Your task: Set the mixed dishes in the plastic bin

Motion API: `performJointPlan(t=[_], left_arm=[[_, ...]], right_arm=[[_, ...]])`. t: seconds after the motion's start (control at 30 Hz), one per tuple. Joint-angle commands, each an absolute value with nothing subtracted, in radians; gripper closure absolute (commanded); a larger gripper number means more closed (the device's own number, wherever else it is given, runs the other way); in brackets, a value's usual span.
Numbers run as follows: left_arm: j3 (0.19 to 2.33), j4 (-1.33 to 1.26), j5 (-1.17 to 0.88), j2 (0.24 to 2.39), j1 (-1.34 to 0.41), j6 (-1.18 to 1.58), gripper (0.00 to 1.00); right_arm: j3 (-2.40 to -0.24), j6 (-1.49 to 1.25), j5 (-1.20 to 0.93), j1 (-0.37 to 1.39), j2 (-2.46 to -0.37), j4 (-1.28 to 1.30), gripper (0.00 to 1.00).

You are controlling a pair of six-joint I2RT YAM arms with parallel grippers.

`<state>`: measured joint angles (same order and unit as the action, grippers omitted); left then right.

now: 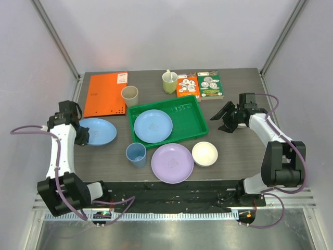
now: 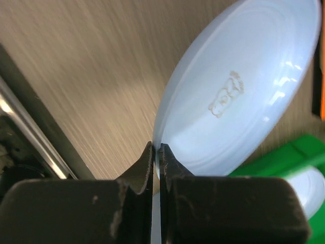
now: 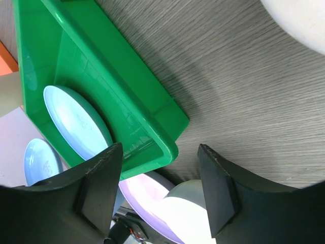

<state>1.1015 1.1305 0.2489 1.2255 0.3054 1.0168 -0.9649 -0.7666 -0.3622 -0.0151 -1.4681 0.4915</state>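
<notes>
The green bin (image 1: 186, 119) sits in the middle of the bench (image 1: 234, 151). It holds 1 dish, a blue plate (image 1: 153, 126) lying flat on the bin floor toward its 8 o'clock corner.

Every other dish is outside the bin. A 2nd blue plate (image 1: 99, 131) is held up off the bench at 9 o'clock of the bin, near it but apart. The left pincer (image 1: 82, 136) is clamped shut on that plate's rim at the plate's 9 o'clock edge. The left wrist view shows its fingers (image 2: 137, 173) pressed against the thin rim from both sides.

A lilac plate (image 1: 172, 162) lies at 6 o'clock of the bin, with a cream bowl (image 1: 204, 153) just beside it at 5 o'clock, open side up. A blue cup (image 1: 136, 154) stands upright at 7 o'clock and a beige cup (image 1: 130, 96) stands upright at 11 o'clock.

At 12 o'clock a pale green mug (image 1: 169, 82) holds a spoon. An orange folder (image 1: 106, 94) lies flat at 10 o'clock.

The right pincer (image 1: 225, 119) hangs at 3 o'clock of the bin, its jaws spread wide with nothing between them.
</notes>
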Motion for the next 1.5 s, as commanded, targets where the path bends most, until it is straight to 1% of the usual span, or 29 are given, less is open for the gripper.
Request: performJointPlan(t=[0.0, 0.07, 0.13, 0.2, 0.23, 0.3, 0.37, 0.4, 0.47, 0.6, 0.73, 1.1, 1.2, 1.47], left_arm=[[1.146, 1.137, 0.256, 1.134, 0.145, 1.118, 1.0], [1.161, 1.094, 0.278, 1.092, 0.039, 1.173, 1.0], [1.216, 1.092, 0.278, 1.1, 0.011, 1.18, 1.0], [1.29, 1.111, 0.278, 1.152, 0.009, 1.152, 1.0], [1.305, 1.115, 0.279, 1.169, -0.024, 1.135, 1.0], [1.31, 1.103, 0.247, 1.207, -0.057, 1.114, 1.0], [1.263, 1.01, 0.186, 1.215, -0.093, 1.12, 1.0], [1.249, 0.985, 0.187, 1.23, -0.144, 1.133, 1.0], [1.247, 0.942, 0.221, 1.256, -0.192, 1.141, 1.0], [1.34, 0.977, 0.264, 1.406, -0.29, 1.141, 1.0], [1.39, 0.974, 0.29, 1.489, -0.371, 1.158, 1.0], [1.39, 0.947, 0.31, 1.597, -0.46, 1.186, 1.0], [1.397, 0.937, 0.299, 1.629, -0.479, 1.183, 1.0], [1.434, 0.942, 0.288, 1.687, -0.492, 1.144, 1.0]], right_arm=[[-0.983, -0.788, -0.408, -0.015, -1.47, 0.446, 0.35], [-0.976, -0.792, -0.419, -0.015, -1.468, 0.431, 0.37], [-0.969, -0.792, -0.42, -0.014, -1.467, 0.431, 0.37], [-0.963, -0.795, -0.423, -0.014, -1.465, 0.431, 0.37], [-0.963, -0.798, -0.429, -0.014, -1.466, 0.426, 0.37], [-0.953, -0.811, -0.452, -0.012, -1.47, 0.414, 0.36], [-0.946, -0.824, -0.468, -0.011, -1.476, 0.4, 0.37], [-0.946, -0.825, -0.469, -0.009, -1.476, 0.397, 0.37], [-0.95, -0.824, -0.466, -0.008, -1.471, 0.396, 0.37], [-0.976, -0.822, -0.471, -0.008, -1.466, 0.411, 0.37], [-0.988, -0.827, -0.474, -0.005, -1.46, 0.42, 0.37], [-0.973, -0.828, -0.462, -0.003, -1.453, 0.422, 0.37], [-0.973, -0.825, -0.457, -0.003, -1.456, 0.422, 0.34], [-0.991, -0.824, -0.453, -0.003, -1.479, 0.425, 0.34]])
